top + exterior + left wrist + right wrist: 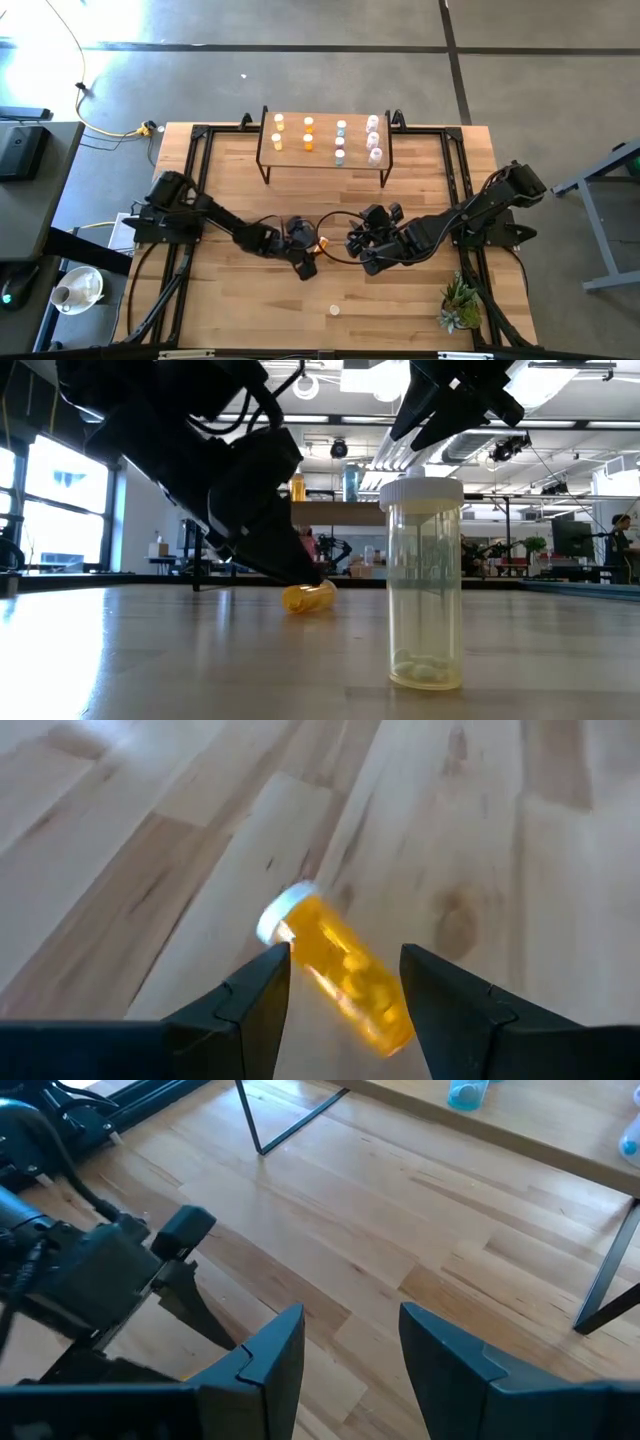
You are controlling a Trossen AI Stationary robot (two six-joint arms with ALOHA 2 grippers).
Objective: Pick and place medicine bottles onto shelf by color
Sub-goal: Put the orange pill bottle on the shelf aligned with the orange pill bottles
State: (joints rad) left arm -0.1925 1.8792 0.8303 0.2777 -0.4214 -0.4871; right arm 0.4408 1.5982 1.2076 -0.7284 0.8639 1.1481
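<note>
My left fingers (345,985) are low over the table (420,300), spread apart on either side of an orange bottle (345,975) that lies on its side. Its white cap points away from my wrist, and neither finger pad is pressed against it. From above, this bottle (322,243) shows as a small orange spot near the middle of the table, just beside my left fingers (305,262). The level view has it tipped over on the wood (308,597), right under the dark tip of my left arm.

My right fingers (350,1345) hover apart with only bare wood between them, close to the left ones at mid-table (365,255).

A yellowish bottle (425,582) stands upright near the front edge of the table, with a few pills at its bottom; from above only its white cap shows (335,310).

The shelf (325,165) stands at the far side of the table, carrying upright bottles in columns: yellowish (279,131), orange (308,132), bluish-white (340,141) and pink (373,137).
</note>
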